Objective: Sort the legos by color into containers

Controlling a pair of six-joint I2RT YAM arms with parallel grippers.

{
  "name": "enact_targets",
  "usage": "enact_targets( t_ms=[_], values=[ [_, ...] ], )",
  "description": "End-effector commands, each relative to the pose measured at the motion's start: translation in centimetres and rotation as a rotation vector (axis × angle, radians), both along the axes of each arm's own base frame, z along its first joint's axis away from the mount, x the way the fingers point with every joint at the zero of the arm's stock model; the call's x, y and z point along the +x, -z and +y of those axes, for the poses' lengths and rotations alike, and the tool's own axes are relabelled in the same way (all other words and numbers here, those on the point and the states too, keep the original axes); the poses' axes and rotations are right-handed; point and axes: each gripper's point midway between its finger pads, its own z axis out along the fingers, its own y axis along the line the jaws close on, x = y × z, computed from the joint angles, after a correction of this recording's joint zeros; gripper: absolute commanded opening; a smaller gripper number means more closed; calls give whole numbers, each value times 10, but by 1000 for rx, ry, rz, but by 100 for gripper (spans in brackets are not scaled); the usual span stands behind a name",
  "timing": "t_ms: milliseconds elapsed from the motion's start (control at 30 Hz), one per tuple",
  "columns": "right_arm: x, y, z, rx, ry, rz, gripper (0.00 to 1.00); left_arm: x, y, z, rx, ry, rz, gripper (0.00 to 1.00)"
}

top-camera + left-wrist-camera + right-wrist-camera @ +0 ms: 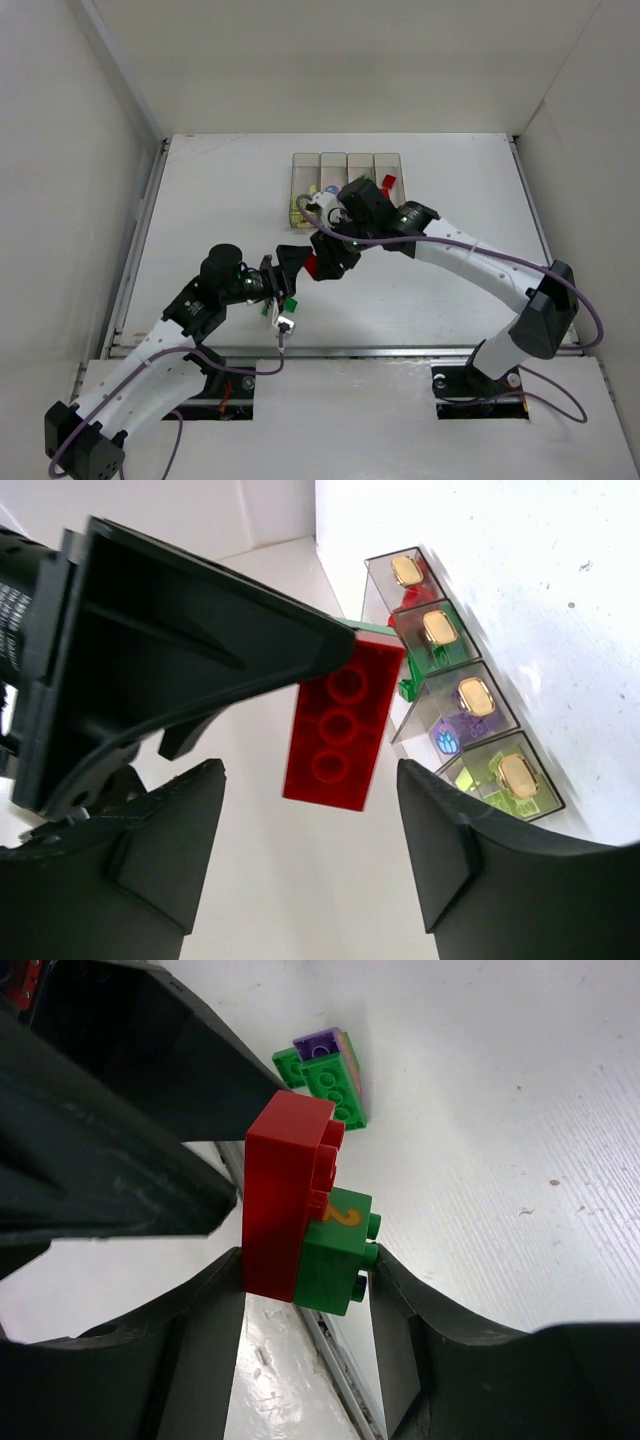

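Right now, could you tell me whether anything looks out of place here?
Yes: the right end effector grips a red brick stuck to a green brick, and on the table a purple brick appears joined to a second green brick. Mixed colours need separating.

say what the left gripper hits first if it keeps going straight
The red brick held by the right gripper, dead ahead between the left gripper's open fingers; how near is unclear.

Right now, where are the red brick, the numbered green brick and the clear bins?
red brick (pixel 280 1200), right wrist view, smooth side face.
numbered green brick (pixel 330 1265), right wrist view, below its number.
clear bins (pixel 500 720), left wrist view, one bin's wall.
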Motion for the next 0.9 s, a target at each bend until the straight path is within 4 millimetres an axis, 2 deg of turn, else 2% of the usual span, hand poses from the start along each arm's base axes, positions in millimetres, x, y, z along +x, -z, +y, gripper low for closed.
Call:
enact_targets(
  t_ms=[0, 67, 167, 300, 433, 467, 533, 600, 633, 667, 700, 733, 767, 800, 833, 867],
  values=[
    [7, -23, 16, 69, -9, -34, 0, -12, -7, -8, 16, 104, -132, 67],
    [8, -24, 18, 73, -23, -36, 0, -14, -6, -8, 17, 112, -122, 67],
    [7, -28, 20, 85, -31, -36, 0, -13, -6, -9, 22, 113, -114, 62],
    [4, -29, 21, 93, -44, -26, 0, -11, 2, -9, 47, 113, -111, 49],
    [0, -31, 21, 108, -57, -23, 0, -8, -1, -10, 57, 110, -134, 27],
    [0, -31, 21, 108, -57, -23, 0, -9, -1, -10, 54, 119, -132, 15],
    [-1, -32, 22, 113, -64, -18, 0, -10, 1, -12, 54, 127, -122, 3],
    [-2, -34, 23, 124, -72, -18, 1, -9, -1, -12, 49, 127, -132, 0],
    [-1, -32, 24, 124, -72, -18, 11, -7, 0, -10, 43, 105, -124, 0],
    [-1, -32, 24, 124, -72, -18, 11, -9, 3, -9, 40, 102, -116, 0],
    [-2, -33, 24, 135, -65, -18, 24, -6, 4, -8, 40, 84, -115, 0],
    [2, -32, 21, 140, -51, -7, 49, -6, 2, -7, 19, 77, -127, 0],
    [5, -31, 17, 145, -33, -5, 62, -5, -2, -5, -1, 58, -144, 0],
    [8, -39, 16, 181, -15, -3, 74, -3, -3, -3, -27, 36, -132, 0],
    [10, -43, 14, 207, -7, 8, 89, 0, -4, 0, -41, 5, -145, 0],
    [23, -40, 2, 219, 35, 26, 94, 3, -2, 1, -68, -13, -173, 0]
  ],
)
